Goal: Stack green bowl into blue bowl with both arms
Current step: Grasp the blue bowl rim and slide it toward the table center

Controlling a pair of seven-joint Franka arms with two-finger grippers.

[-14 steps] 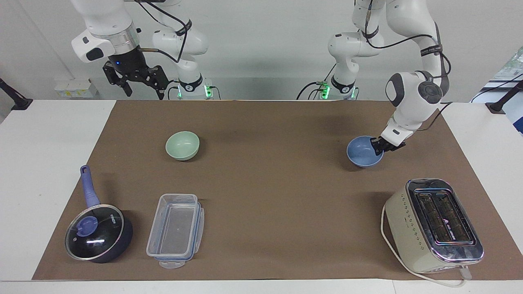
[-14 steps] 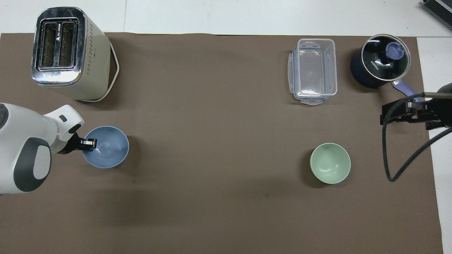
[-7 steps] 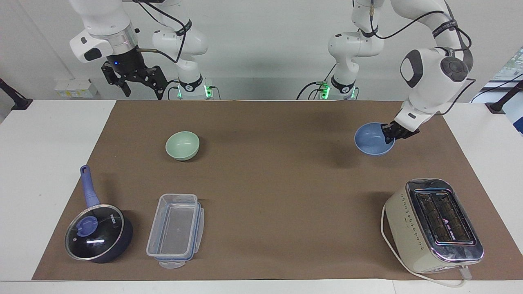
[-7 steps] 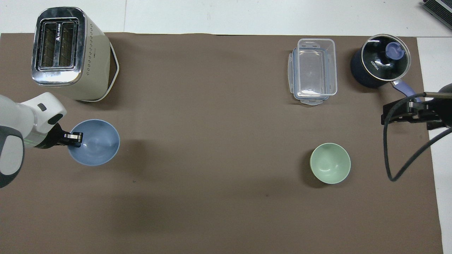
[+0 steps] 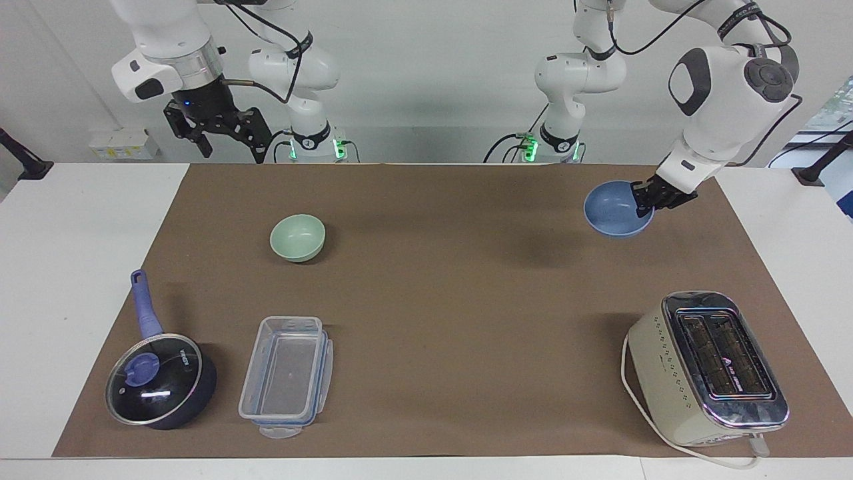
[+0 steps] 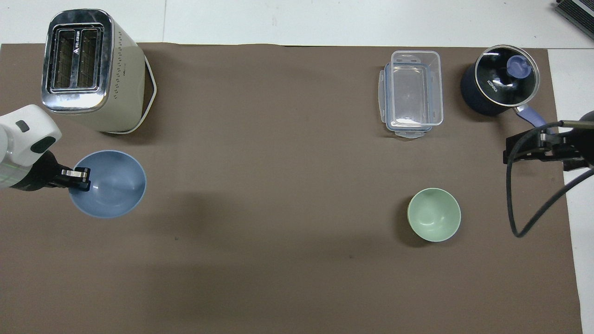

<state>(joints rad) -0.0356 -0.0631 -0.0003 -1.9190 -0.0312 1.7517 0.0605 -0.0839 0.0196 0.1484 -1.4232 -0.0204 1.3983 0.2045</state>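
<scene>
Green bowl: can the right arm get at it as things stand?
Probably yes. The green bowl sits alone on the mat at the right arm's end, nothing on or against it. The right gripper hangs open and empty above that end. The left gripper holds the blue bowl.

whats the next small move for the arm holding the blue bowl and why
Probably carry it toward the middle of the mat and set it down. The left gripper is shut on the blue bowl's rim, holding it above the mat near the left arm's end, its shadow apart from it. The green bowl sits near the right arm's end, and the right gripper waits, open, above the table's edge.
</scene>
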